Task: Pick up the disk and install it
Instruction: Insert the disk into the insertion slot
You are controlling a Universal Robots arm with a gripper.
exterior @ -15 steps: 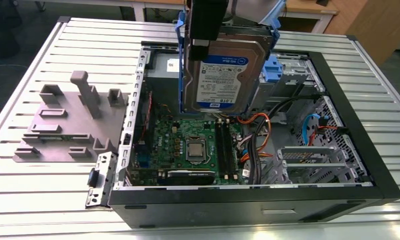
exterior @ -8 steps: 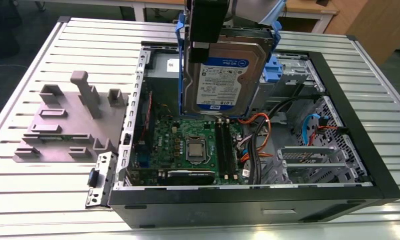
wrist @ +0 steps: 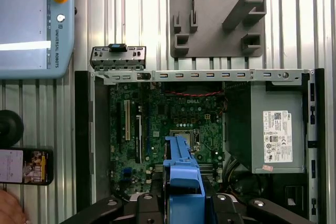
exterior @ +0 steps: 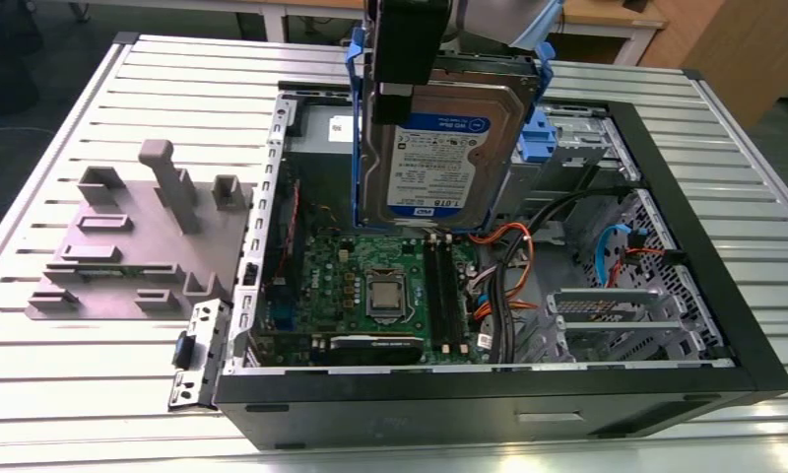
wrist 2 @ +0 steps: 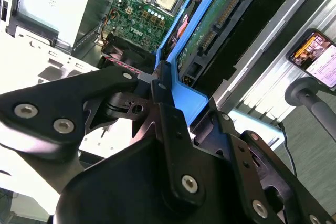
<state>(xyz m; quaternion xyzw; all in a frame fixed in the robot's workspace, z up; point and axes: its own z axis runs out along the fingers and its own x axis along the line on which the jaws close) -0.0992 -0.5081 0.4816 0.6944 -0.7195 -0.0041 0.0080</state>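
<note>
In the lower part of the exterior view, the open case (exterior: 499,399) lies on its side on the slatted table (exterior: 79,394), with its motherboard (exterior: 328,271) exposed. At middle left, a grey fixture (exterior: 118,256) sits just beside the case. Further back, in the upper middle of the frame, the disk (exterior: 447,148) hangs upright over the board, its label facing the camera and a blue frame (exterior: 359,148) along its sides. The gripper (exterior: 397,94) is clamped on the disk's upper edge. In the second wrist view its fingers (wrist 2: 167,108) pinch that frame.
</note>
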